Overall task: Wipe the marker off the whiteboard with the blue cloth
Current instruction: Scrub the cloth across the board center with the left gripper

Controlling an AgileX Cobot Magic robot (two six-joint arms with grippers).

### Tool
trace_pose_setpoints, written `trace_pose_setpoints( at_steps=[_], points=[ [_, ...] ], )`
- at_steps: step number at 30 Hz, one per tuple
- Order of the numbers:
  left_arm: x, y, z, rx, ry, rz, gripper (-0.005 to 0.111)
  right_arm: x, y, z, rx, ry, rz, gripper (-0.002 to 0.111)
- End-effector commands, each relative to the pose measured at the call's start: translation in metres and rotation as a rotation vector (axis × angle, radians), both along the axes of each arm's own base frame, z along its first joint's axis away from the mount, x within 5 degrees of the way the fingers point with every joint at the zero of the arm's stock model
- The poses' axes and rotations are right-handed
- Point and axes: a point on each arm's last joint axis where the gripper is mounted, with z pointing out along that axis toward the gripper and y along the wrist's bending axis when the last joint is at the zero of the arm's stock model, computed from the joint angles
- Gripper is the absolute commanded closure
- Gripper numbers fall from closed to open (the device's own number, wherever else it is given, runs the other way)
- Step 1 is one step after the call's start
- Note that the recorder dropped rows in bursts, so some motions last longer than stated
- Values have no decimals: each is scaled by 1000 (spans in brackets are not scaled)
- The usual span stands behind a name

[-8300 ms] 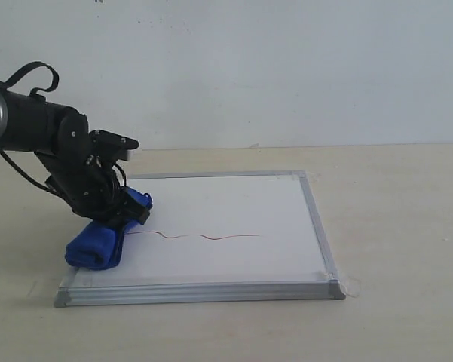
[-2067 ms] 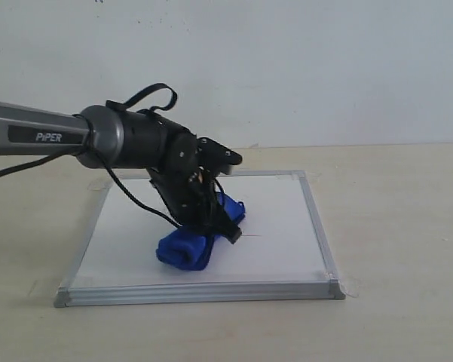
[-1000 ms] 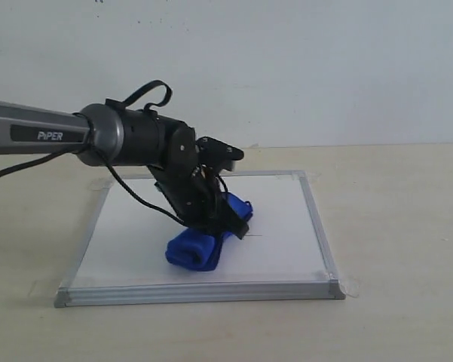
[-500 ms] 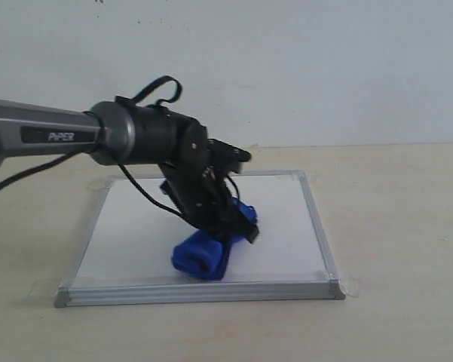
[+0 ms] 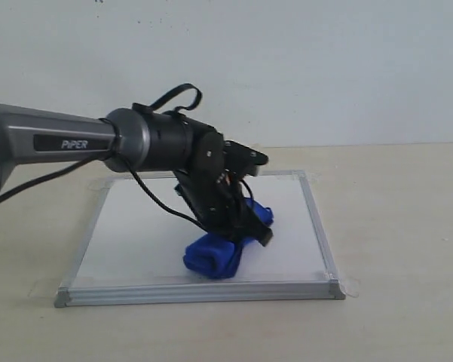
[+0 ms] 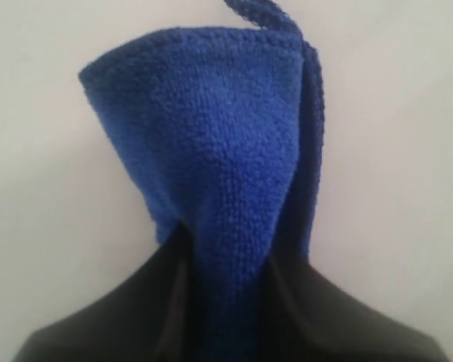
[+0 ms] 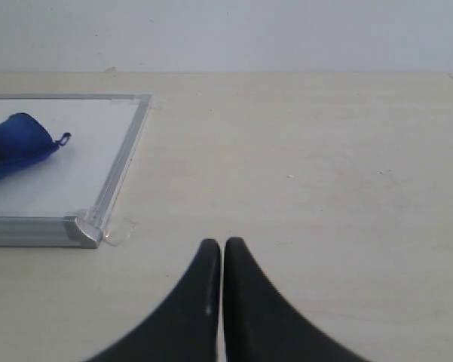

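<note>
Two grippers: left gripper (image 5: 245,226) clamped on blue cloth (image 5: 215,258) upon whiteboard (image 5: 136,226), right gripper (image 7: 223,253) fully together.

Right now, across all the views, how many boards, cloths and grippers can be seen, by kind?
whiteboard: 1
blue cloth: 1
grippers: 2, the left gripper shut on the cloth and the right gripper shut and empty
Total: 4
</note>
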Motion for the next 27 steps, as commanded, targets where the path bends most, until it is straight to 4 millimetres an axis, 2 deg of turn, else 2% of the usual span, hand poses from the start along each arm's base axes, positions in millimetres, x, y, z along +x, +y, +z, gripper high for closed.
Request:
trace_pose_setpoints(
  at_steps=[1, 4, 6, 8, 9, 12, 15, 17, 21, 23, 26, 27],
  points=[
    [25, 58, -8, 26, 19, 130, 103, 0, -1, 1, -6, -9, -6, 107],
    [29, 75, -8, 20, 42, 194, 103, 0, -1, 1, -6, -9, -6, 107],
    [28, 73, -8, 12, 56, 190, 103, 0, -1, 1, -6, -9, -6, 107],
    [22, 57, -8, 3, 63, 132, 103, 0, -1, 1, -6, -9, -6, 107],
    [12, 33, -8, 12, 59, 33, 103, 0, -1, 1, -6, -9, -6, 107],
    [-2, -4, -6, 9, 22, -71, 103, 0, 0, 1, -5, -9, -6, 107],
    [-9, -31, -3, -44, -56, -99, 103, 0, 0, 1, -3, -9, -5, 107],
    [-11, -40, -2, -71, -76, -95, 103, 0, 0, 1, -3, -9, -5, 107],
    [-11, -28, -25, 27, -1, -106, 103, 0, 0, 1, -3, -9, -5, 107],
    [1, -10, -29, 51, -19, -41, 103, 0, 0, 1, -3, -9, -5, 107],
    [24, 37, -25, 87, -7, 103, 103, 0, 0, 1, -3, -9, -5, 107],
    [27, 45, -24, 91, 6, 123, 103, 0, 0, 1, -3, -9, -5, 107]
  ],
)
